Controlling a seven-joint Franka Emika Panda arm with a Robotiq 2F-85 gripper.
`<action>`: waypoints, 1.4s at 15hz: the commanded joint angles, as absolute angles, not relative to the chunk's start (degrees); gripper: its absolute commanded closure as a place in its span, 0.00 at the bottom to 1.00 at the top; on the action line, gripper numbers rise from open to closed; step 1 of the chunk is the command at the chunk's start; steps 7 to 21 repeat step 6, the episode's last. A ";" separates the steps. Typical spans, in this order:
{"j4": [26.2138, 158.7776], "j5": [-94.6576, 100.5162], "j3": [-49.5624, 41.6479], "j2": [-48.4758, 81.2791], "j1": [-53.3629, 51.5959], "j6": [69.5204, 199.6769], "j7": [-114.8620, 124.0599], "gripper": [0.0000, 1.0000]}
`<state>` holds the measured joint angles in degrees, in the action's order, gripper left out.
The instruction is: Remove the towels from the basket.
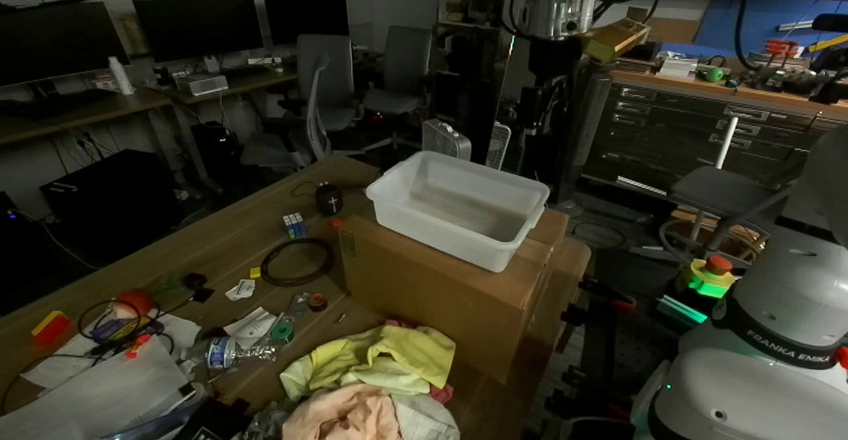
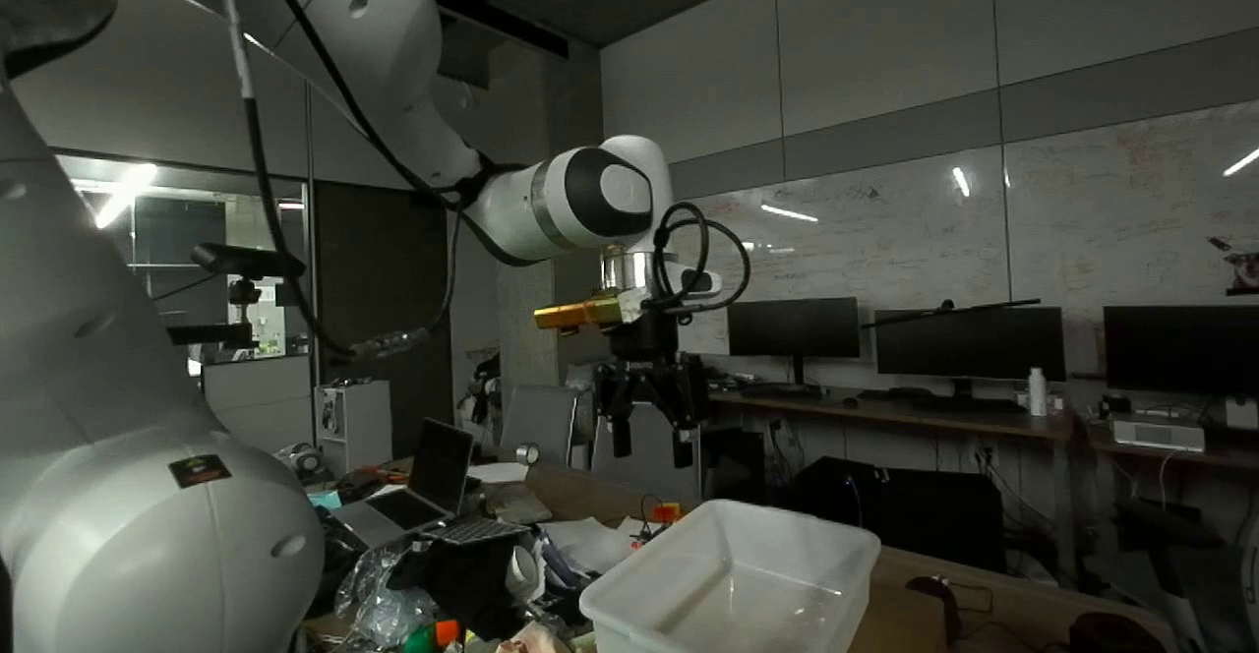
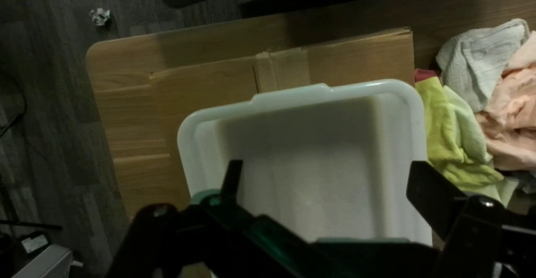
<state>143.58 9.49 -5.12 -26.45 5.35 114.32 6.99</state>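
The basket is a white plastic tub [image 1: 434,228] with no towel inside it. It also shows in an exterior view [image 2: 787,550] and in the wrist view [image 3: 301,160]. A yellow towel [image 1: 424,354], a peach towel [image 1: 348,413] and a white towel [image 1: 427,420] lie in a heap on the table beside the box under the tub. In the wrist view the yellow towel [image 3: 444,144], white towel [image 3: 481,60] and peach towel [image 3: 517,119] are at the right. A bit of red cloth shows under them. My gripper [image 2: 652,445] is open and empty, high above the tub; its fingers [image 3: 326,173] are wide apart.
A cardboard box [image 1: 430,294] on the wooden table carries the tub. A plastic bottle [image 1: 222,352], papers, a cable ring [image 1: 297,262], a puzzle cube [image 1: 294,225] and a black speaker [image 1: 328,199] lie around. A laptop [image 2: 433,481] stands amid clutter.
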 commanded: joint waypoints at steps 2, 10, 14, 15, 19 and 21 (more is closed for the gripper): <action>149.79 6.89 -9.02 -33.85 6.26 121.46 -1.34 0.00; 149.43 6.28 -9.49 -32.71 6.83 120.90 -3.80 0.00; 149.43 6.28 -9.49 -32.71 6.83 120.90 -3.80 0.00; 149.43 6.28 -9.49 -32.71 6.83 120.90 -3.80 0.00; 149.43 6.28 -9.49 -32.71 6.83 120.90 -3.80 0.00; 149.43 6.28 -9.49 -32.71 6.83 120.90 -3.80 0.00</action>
